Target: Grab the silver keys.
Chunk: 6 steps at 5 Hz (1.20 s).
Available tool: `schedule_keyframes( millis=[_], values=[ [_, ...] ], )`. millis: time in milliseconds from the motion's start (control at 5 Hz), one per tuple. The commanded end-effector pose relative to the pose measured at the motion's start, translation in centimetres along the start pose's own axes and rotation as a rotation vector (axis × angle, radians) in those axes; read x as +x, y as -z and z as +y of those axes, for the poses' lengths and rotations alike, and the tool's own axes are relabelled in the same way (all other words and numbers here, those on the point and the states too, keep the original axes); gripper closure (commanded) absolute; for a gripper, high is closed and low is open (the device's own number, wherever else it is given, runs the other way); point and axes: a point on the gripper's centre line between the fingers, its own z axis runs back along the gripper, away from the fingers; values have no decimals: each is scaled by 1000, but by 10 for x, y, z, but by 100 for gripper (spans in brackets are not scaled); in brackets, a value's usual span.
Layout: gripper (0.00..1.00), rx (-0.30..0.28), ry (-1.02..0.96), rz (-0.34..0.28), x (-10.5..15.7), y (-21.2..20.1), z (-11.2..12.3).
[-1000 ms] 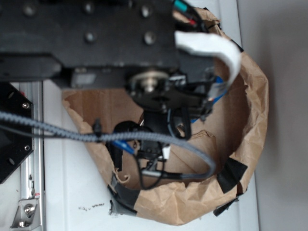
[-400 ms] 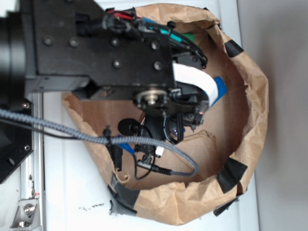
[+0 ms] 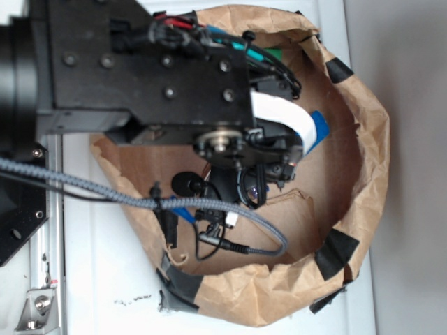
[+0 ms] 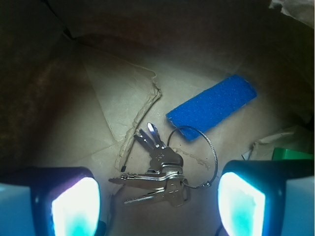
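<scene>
Silver keys [image 4: 160,176] lying on the brown paper floor in the wrist view, fanning out between the two glowing fingertips [image 4: 76,206], slightly nearer the left-hand pad than the right. Gripper [image 4: 157,209] spread wide, gripping nothing, straddling the bunch from above. Blades pointing mostly leftward and up-left, so the bunch's long axis running roughly across the gap from pad to pad rather than along it; judging from that, closing probably meaning catching the keys end-on, or needing a wrist turn first. Wire ring [image 4: 206,152] looping off to the right of the keys, reaching close to the right pad. Blue block [image 4: 212,105] resting beyond the keys, its near corner just beside the ring, well clear of the fingers. Green block [image 4: 293,153] peeking in at the right edge, beyond the right pad. Raised paper crease [image 4: 140,115] running up-left of the keys, not blocking the descent.

Exterior view: keys hidden under the arm [image 3: 140,70] hanging over the paper bag [image 3: 370,139]. Gripper itself buried behind the wrist and cables [image 3: 209,206], spread impossible to tell here. Sliver of blue block showing right of the wrist, deep inside the bag.
</scene>
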Motion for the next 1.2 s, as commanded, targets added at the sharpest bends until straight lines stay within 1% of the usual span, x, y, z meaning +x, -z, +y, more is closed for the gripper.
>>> schedule_keyframes(
  millis=[0, 200, 400, 600, 800, 1000],
  values=[
    [0, 22, -10, -31, 4, -9, 5],
    [0, 46, 21, -27, 4, -4, 23],
    [0, 28, 61, -38, -4, -13, 43],
    [0, -25, 109, -14, 2, -3, 54],
    [0, -79, 183, 46, 7, 9, 56],
    [0, -65, 196, 66, 6, 19, 55]
  ],
)
